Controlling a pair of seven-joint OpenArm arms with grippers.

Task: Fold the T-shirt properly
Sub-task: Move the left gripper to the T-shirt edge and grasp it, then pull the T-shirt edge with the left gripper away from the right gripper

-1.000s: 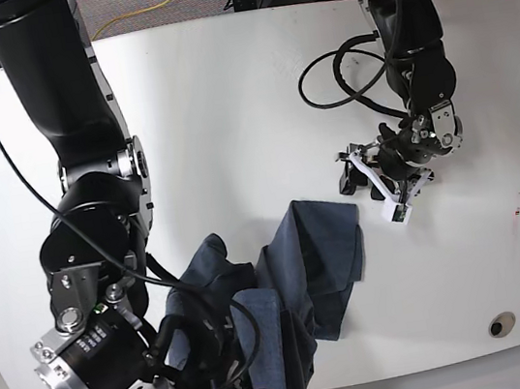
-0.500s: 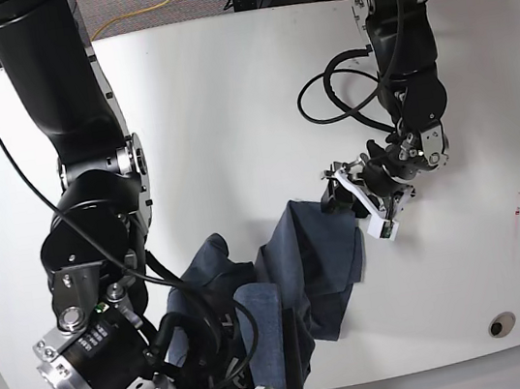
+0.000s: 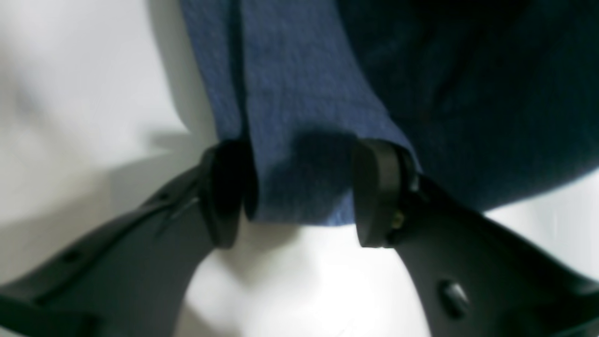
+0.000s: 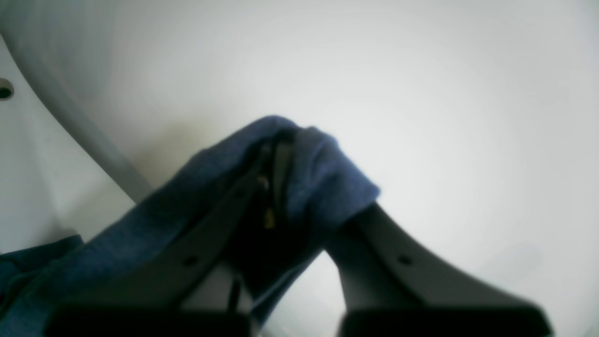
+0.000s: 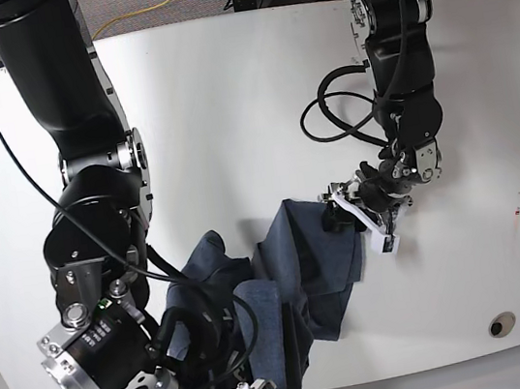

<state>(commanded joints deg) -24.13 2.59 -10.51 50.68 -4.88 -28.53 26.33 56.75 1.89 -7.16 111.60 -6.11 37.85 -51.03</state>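
Both arms are made of thick glossy black segments joined by silver metal rings with screws. Near the table (image 5: 225, 92) edge, the right arm (image 5: 82, 182) ends in a silver ribbed cylinder. The left arm (image 5: 396, 57) carries looping black cables. Its left gripper (image 5: 357, 219) has white brackets, and matte black fingers (image 3: 374, 192) with rounded pads.

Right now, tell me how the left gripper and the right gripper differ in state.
The left gripper is open, its jaws straddling a T-shirt edge lying on the table; the right gripper is shut on a bunched fold, lifted clear. Left works mid-table, right at the near edge. Both touch the same shirt.
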